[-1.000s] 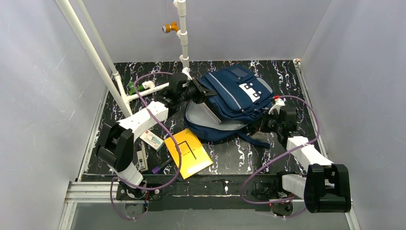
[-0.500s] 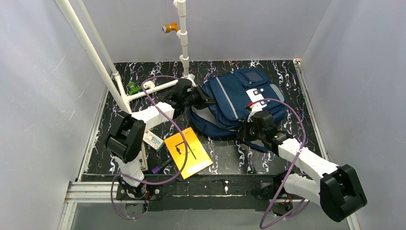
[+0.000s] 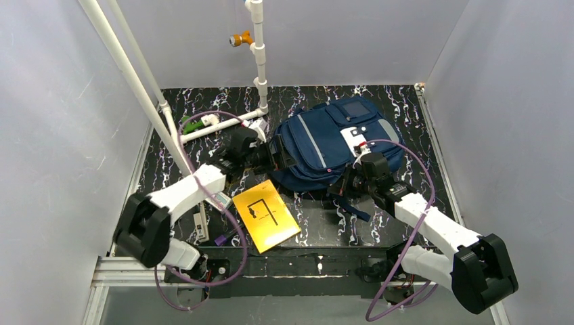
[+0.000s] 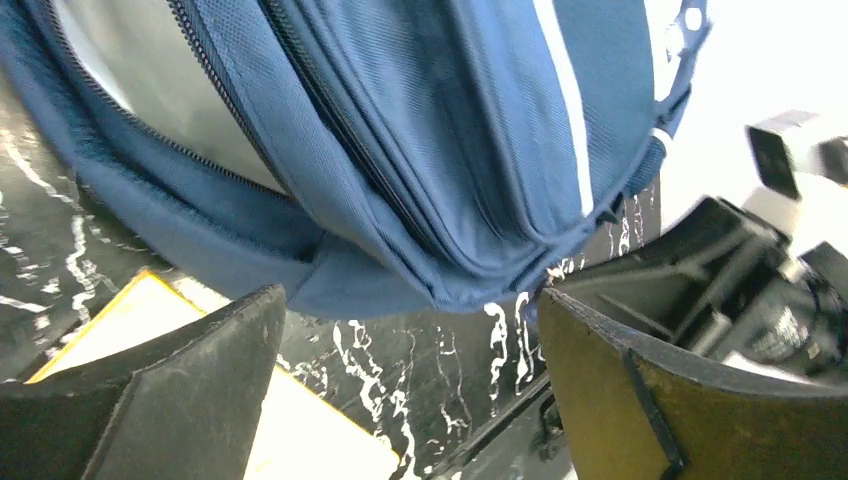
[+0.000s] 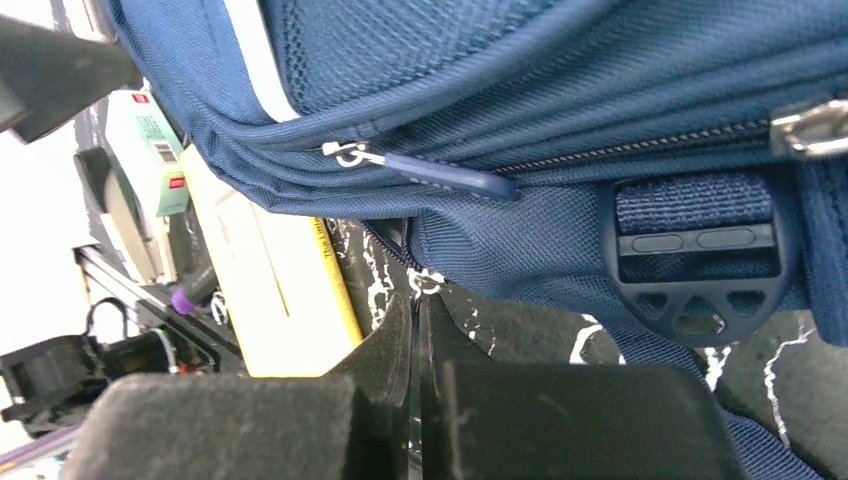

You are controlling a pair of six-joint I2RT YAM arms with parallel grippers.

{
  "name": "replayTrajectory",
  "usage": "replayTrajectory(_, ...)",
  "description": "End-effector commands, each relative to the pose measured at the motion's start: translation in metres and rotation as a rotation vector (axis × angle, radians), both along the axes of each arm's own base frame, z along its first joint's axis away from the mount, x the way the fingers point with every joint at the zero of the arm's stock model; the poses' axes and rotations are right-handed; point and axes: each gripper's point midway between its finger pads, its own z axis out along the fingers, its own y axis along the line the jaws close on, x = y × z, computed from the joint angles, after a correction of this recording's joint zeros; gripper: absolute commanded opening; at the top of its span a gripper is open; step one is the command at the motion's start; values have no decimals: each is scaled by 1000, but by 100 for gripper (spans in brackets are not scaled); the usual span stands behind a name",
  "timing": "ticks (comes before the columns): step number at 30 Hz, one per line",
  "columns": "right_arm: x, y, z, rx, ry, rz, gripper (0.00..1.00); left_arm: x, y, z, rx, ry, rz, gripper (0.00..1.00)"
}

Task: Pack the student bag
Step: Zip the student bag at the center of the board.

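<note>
Lying just beside the wide-spread left claw (image 4: 410,300), the student bag (image 3: 325,143), closed right claw (image 5: 415,300) at its near edge.

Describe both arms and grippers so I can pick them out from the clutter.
Both arms match: the left arm and right arm have white link shells, bulky black joint housings and a looping purple cable. The left gripper and right gripper have black wedge-shaped fingers.
</note>
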Motion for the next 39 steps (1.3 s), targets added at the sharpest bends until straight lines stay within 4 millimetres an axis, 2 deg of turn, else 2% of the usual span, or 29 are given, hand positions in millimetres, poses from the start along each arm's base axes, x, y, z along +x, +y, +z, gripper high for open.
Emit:
replayTrajectory(1,0,21,43,205,63,-66,1,-21,32,34,129,-251,-24,90)
replayTrajectory(4,-3,24,44,276,118,-114,1,-40,24,38,226,-427,-79,78)
replayTrajectory(6,-4,26,44,316,158,-142,1,-61,0,38,278,-516,-190,77)
replayTrajectory(8,-5,27,44,348,202,-181,1,-72,-21,24,330,-567,-285,76)
replayTrajectory(10,-5,27,44,371,236,-216,1,-74,-35,11,374,-594,-327,67)
replayTrajectory(12,-4,25,45,382,258,-255,1,-74,-47,3,386,-605,-355,53)
replayTrajectory(14,-1,21,48,386,271,-313,1,-74,-63,2,390,-650,-390,48)
replayTrajectory(16,1,15,50,396,282,-371,1,-77,-77,-3,406,-695,-428,49)
replayTrajectory(18,2,13,54,417,283,-400,1,-80,-89,-9,426,-727,-470,55)
replayTrajectory(20,2,13,58,427,285,-409,1,-79,-96,-12,470,-761,-484,57)
replayTrajectory(23,2,11,58,416,292,-419,1,-70,-101,-13,538,-796,-468,56)
replayTrajectory(29,2,10,57,415,298,-431,1,-66,-110,-9,581,-834,-458,48)
replayTrajectory(39,2,12,56,417,307,-428,1,-67,-124,-2,629,-901,-484,49)
